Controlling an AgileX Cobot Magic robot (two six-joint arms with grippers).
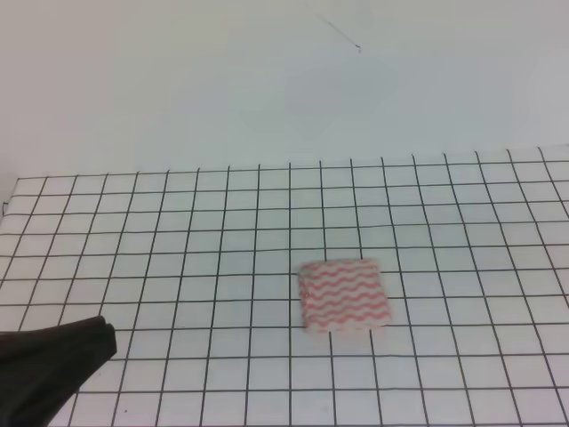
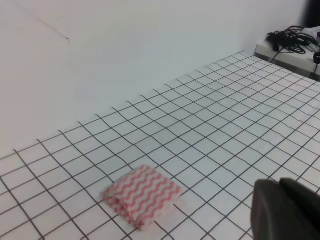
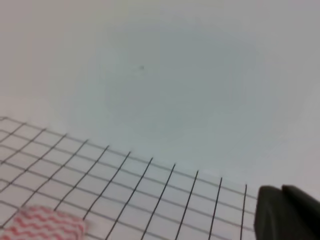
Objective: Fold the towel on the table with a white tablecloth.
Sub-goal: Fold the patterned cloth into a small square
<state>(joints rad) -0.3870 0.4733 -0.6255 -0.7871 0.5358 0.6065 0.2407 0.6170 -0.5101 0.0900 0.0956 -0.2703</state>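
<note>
The thin white towel with pink-red wavy stripes (image 1: 345,296) lies as a compact, layered square packet slightly toward 4 o'clock of centre on the table (image 1: 178,231), which is covered by the white tablecloth printed with a thin black square grid (image 1: 462,374). Stacked edges show along the packet's near side in the left wrist view (image 2: 142,195). The dark left gripper (image 1: 53,360) sits at 8 o'clock, well apart from the towel; whether its fingers are open or closed cannot be told. The right gripper (image 3: 290,212) shows only as a dark corner, state likewise undeterminable. Folding appears complete; judged remaining work: none or retreat only.
</note>
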